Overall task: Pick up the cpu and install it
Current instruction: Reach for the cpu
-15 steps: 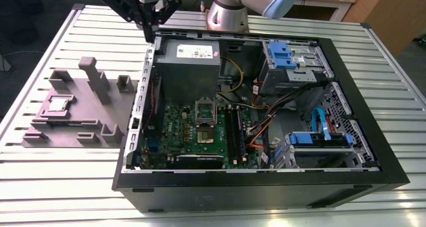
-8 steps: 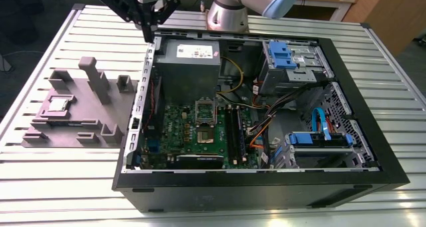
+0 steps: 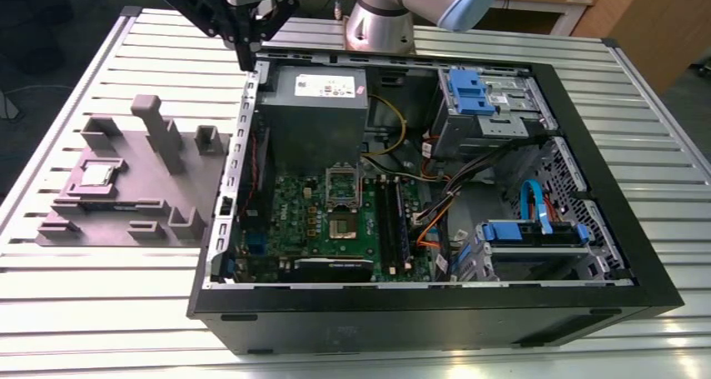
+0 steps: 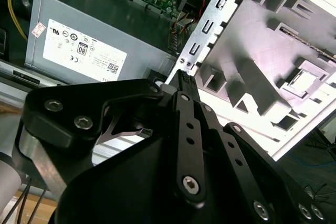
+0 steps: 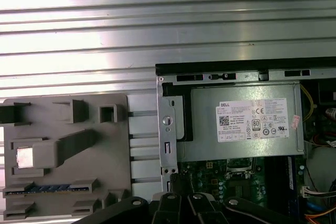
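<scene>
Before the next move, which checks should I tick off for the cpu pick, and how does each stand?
1. Cpu seated in the fixture: ok.
2. End effector empty: ok.
3. End effector open for a pick: not ok, it is shut.
4. End effector above the cpu: not ok, it hangs by the case corner near the power supply.
5. Case open, board exposed: ok.
6. Socket ready for the cpu: ok.

Silvery cpu (image 3: 98, 175), grey tray (image 3: 146, 194), black case (image 3: 422, 321), green board (image 3: 291, 221), blue clips (image 3: 468, 92), ribbed silver table (image 3: 100, 304).
</scene>
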`<move>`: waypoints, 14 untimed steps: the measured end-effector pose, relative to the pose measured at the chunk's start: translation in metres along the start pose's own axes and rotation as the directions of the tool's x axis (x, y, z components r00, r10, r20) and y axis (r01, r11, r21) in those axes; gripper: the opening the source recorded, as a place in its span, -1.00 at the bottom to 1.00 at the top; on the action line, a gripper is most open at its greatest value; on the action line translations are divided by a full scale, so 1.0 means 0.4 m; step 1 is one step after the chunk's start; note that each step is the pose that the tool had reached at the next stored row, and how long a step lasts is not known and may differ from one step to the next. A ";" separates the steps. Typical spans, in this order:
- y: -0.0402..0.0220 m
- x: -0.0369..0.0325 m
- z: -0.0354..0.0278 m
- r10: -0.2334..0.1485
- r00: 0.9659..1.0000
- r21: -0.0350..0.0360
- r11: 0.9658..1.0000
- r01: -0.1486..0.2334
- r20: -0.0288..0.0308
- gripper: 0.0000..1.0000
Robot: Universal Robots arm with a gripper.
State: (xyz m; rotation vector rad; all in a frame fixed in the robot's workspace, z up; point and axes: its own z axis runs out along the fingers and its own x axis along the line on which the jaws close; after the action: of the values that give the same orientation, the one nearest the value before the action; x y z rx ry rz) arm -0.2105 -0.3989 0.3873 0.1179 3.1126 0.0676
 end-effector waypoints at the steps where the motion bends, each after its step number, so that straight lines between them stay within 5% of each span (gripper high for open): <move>1: 0.000 0.001 0.000 0.000 1.000 0.000 1.000 0.000 0.000 -0.79; 14: -0.001 0.011 0.001 0.000 1.000 0.000 1.000 0.000 0.000 -0.79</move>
State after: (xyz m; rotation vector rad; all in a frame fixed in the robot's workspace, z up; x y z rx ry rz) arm -0.2147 -0.3989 0.3868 0.1180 3.1125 0.0677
